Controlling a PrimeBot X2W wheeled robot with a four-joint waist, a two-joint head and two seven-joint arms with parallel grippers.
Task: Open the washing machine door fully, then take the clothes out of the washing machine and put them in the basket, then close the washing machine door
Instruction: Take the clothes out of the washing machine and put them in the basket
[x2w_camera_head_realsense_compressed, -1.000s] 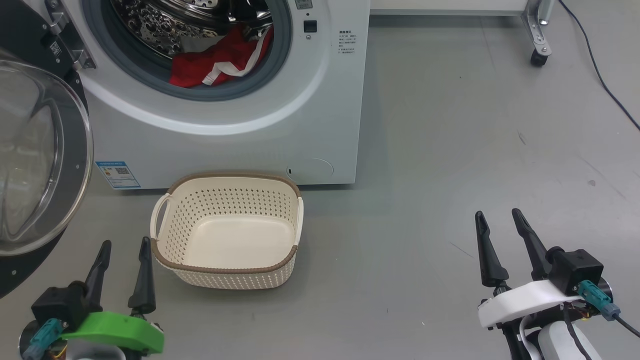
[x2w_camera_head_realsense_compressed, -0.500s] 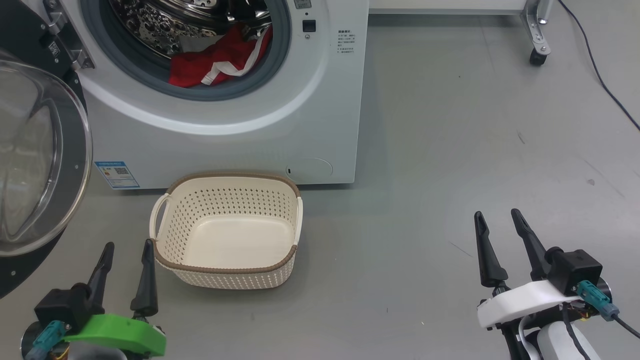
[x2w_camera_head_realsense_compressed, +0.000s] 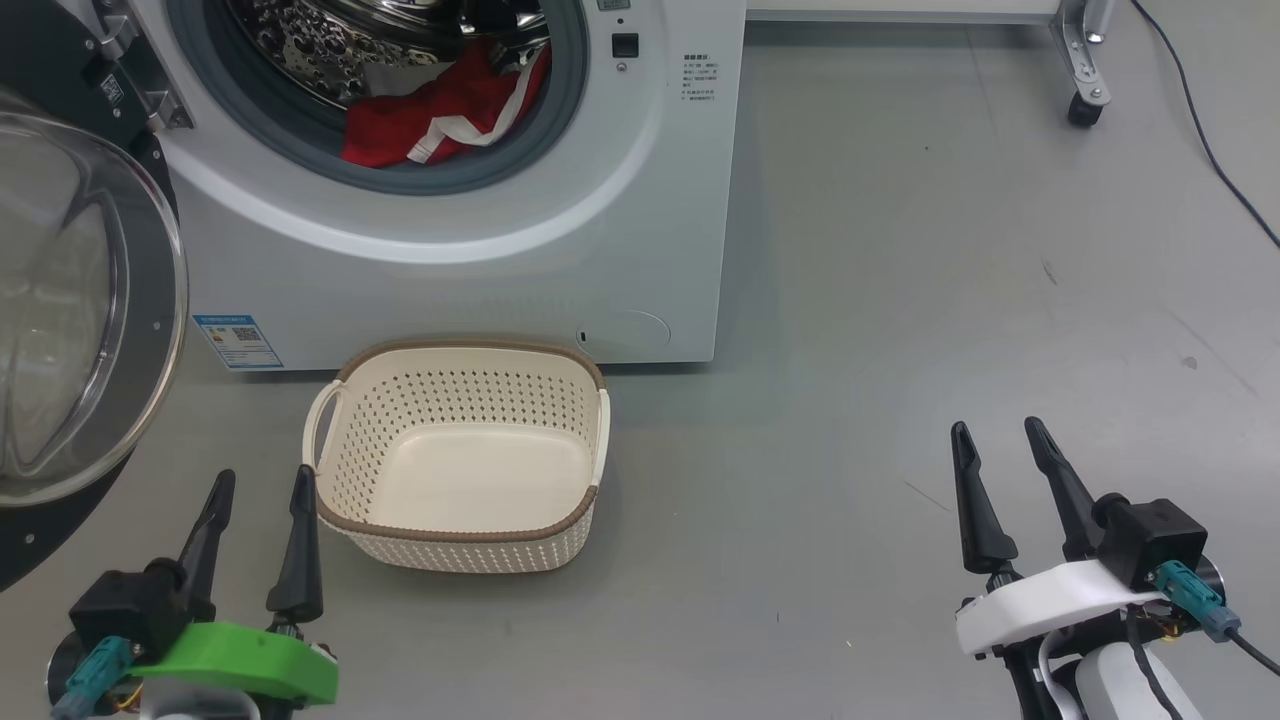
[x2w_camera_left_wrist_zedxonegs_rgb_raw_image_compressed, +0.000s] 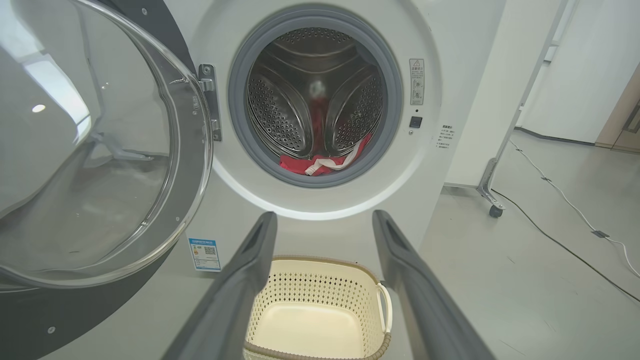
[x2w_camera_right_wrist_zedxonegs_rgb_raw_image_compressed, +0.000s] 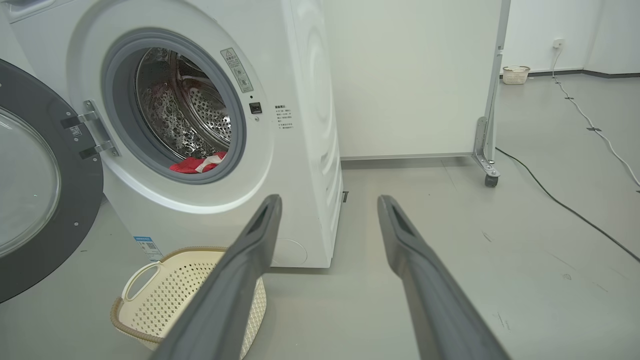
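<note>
The white washing machine (x2w_camera_head_realsense_compressed: 480, 290) (x2w_camera_left_wrist_zedxonegs_rgb_raw_image_compressed: 325, 220) (x2w_camera_right_wrist_zedxonegs_rgb_raw_image_compressed: 300, 150) stands open at the upper left. Its door (x2w_camera_head_realsense_compressed: 70, 300) (x2w_camera_left_wrist_zedxonegs_rgb_raw_image_compressed: 90, 165) (x2w_camera_right_wrist_zedxonegs_rgb_raw_image_compressed: 35, 185), black-rimmed with a clear glass bowl, is swung out to the left. Red clothes with white trim (x2w_camera_head_realsense_compressed: 440, 115) (x2w_camera_left_wrist_zedxonegs_rgb_raw_image_compressed: 322, 164) (x2w_camera_right_wrist_zedxonegs_rgb_raw_image_compressed: 197, 163) lie at the drum's front lip. The cream basket (x2w_camera_head_realsense_compressed: 460, 455) (x2w_camera_left_wrist_zedxonegs_rgb_raw_image_compressed: 320, 310) (x2w_camera_right_wrist_zedxonegs_rgb_raw_image_compressed: 175, 295) sits empty on the floor before the machine. My left gripper (x2w_camera_head_realsense_compressed: 262, 485) (x2w_camera_left_wrist_zedxonegs_rgb_raw_image_compressed: 324, 220) is open, just left of the basket. My right gripper (x2w_camera_head_realsense_compressed: 995, 430) (x2w_camera_right_wrist_zedxonegs_rgb_raw_image_compressed: 330, 202) is open, far right over bare floor.
A white panel on a castor leg (x2w_camera_head_realsense_compressed: 1082, 105) (x2w_camera_right_wrist_zedxonegs_rgb_raw_image_compressed: 490, 177) stands right of the machine. A dark cable (x2w_camera_head_realsense_compressed: 1200, 150) (x2w_camera_right_wrist_zedxonegs_rgb_raw_image_compressed: 560, 205) runs across the grey floor at the far right. A small second basket (x2w_camera_right_wrist_zedxonegs_rgb_raw_image_compressed: 515, 75) sits far back by the wall.
The head view has shifted slightly, so machine and basket sit a little to the right. Neither gripper has opened or shut; nothing was taken or moved.
</note>
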